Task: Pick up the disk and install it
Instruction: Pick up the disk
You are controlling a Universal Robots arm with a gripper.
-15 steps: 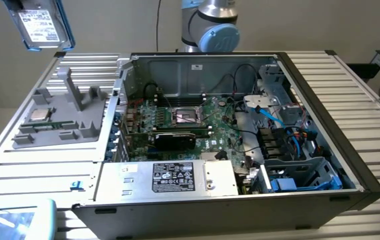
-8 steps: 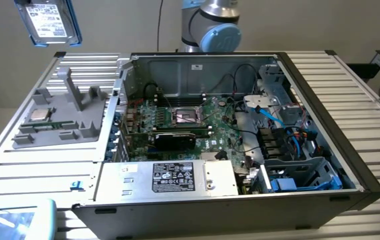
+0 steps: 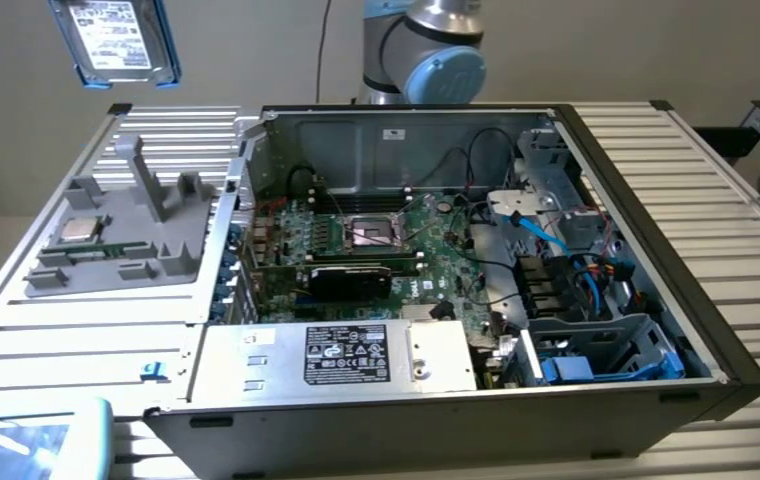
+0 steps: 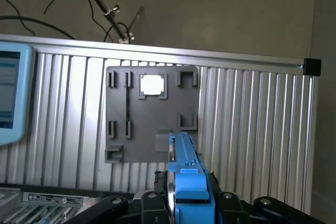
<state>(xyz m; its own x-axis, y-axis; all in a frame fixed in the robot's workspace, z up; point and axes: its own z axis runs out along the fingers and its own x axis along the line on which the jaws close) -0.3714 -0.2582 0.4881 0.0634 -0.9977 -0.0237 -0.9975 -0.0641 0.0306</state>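
Note:
The disk [image 3: 113, 38], a silver drive with a white label in a blue frame, hangs in the air high at the exterior view's left, above the grey holder [image 3: 103, 272]. In the wrist view the disk [image 4: 186, 174] shows edge-on, its blue frame clamped between the black fingers [image 4: 151, 203] of my gripper [image 4: 187, 205]. Below it lies the grey holder [image 4: 152, 124] with a small silver chip [image 4: 151, 85] in one of its slots.
The open computer case [image 3: 647, 200] fills the table's middle, with a motherboard [image 3: 380, 240], a silver box with a black label [image 3: 340, 355] and a drive cage [image 3: 600, 350] at the near right. The arm's base [image 3: 427, 50] stands behind it. A light-blue screen [image 3: 33, 440] sits at the near left.

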